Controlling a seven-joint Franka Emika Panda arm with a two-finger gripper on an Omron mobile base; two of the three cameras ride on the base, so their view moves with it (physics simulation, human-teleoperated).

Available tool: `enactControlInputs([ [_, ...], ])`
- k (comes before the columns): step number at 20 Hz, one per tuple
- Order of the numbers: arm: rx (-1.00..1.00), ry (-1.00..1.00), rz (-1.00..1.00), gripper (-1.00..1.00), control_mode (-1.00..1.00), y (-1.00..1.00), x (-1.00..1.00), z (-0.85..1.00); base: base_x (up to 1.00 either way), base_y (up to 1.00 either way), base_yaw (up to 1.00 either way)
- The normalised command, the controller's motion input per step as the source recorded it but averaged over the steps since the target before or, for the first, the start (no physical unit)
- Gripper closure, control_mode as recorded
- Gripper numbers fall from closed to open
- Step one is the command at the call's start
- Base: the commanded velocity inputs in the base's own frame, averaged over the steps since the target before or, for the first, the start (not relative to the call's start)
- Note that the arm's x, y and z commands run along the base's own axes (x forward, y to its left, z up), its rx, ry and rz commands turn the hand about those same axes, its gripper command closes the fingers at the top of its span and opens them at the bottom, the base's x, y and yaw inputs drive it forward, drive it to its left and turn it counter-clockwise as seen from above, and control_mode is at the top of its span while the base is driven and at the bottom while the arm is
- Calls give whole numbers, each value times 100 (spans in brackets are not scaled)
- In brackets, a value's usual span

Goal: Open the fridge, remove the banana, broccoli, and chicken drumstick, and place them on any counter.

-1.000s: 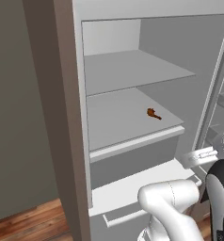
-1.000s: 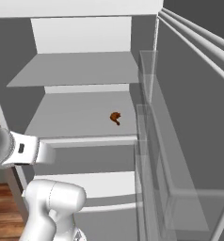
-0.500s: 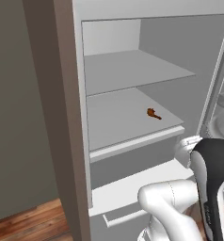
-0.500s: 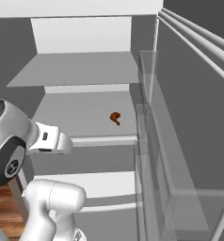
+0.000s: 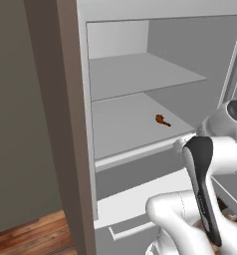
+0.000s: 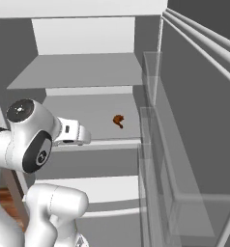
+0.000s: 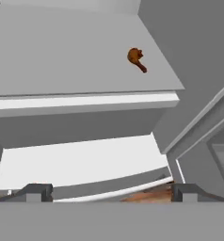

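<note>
Rendered home kitchen — the fridge stands open, grey shelves inside, see-through door bins on the swung-out door. A chicken drumstick lies on the middle shelf, a bottom drawer with a horizontal handle below. Wood plank floor and a muted grey wall panel beside it — domestic fittings.

- No text, label, brand, number or sign could be read anywhere.
- The fridge walls and shelves were plain grey, and the arm bore some markings.
</note>
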Motion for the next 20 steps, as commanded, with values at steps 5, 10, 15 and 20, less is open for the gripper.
enactControlInputs([
  [5,-2,-5,0,-100,-100,0,47,-10,0,0,0],
  [10,0,-2,0,-100,-100,-12,39,-12,0,0,0],
  [15,0,-5,0,-100,-100,-26,38,-12,0,0,0],
  [20,1,-1,0,-100,-100,-29,57,-8,0,0,0],
])
